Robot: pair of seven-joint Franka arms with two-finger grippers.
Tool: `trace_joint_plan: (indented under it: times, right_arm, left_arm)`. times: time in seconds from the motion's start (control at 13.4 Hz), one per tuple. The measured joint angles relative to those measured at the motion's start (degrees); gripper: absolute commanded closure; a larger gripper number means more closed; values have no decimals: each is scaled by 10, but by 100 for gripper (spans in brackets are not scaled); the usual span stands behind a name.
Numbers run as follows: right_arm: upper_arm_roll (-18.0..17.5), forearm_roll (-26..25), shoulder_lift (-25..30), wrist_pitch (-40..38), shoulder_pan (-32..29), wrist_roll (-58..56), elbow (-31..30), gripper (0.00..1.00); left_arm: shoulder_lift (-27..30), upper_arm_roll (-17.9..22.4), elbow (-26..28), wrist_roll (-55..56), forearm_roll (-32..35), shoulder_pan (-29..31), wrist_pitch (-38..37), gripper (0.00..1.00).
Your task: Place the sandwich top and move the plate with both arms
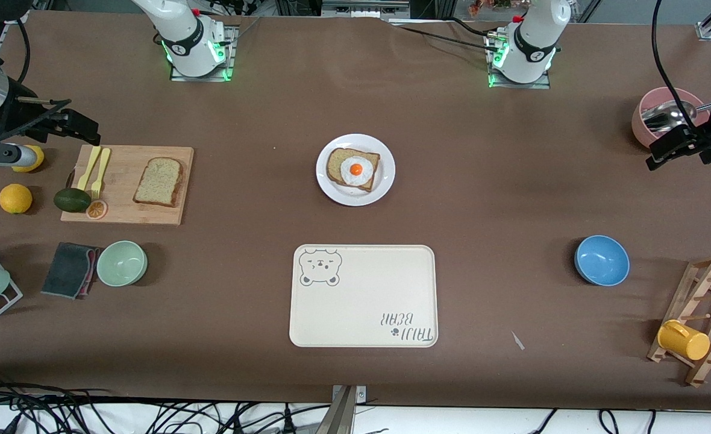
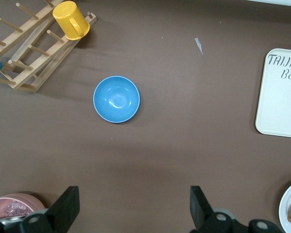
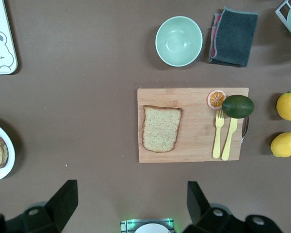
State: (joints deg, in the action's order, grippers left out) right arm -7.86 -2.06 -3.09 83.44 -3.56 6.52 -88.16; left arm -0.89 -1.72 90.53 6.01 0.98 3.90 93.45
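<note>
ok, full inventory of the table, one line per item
sandwich top: 1, light brown, on cutting board
egg toast: 1, on plate, white, table centre
tray: 1, cream, nearer camera than plate
bowls: blue, pale green, pink holding a ladle
cloth: 1, dark grey, beside green bowl
fork, knife: yellow, on board
avocado, orange slice: board edge
citrus: 2, yellow
mug: yellow, on wooden rack
left gripper: jaws open, waiting
right gripper: jaws open, waiting

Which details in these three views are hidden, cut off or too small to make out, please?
- Front view: the right gripper is partly cut by the picture edge.
- Left wrist view: the plate is cropped by the corner.
- Right wrist view: the knife lies partly hidden under the avocado.
</note>
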Motion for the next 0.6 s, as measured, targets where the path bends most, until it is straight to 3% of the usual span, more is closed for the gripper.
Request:
trace_joint_plan:
  times: [0.6]
  right_arm:
    - [0, -1, 55, 53, 0, 0, -86, 1]
  left_arm:
    - [0, 0, 0, 0, 0, 0, -1, 0]
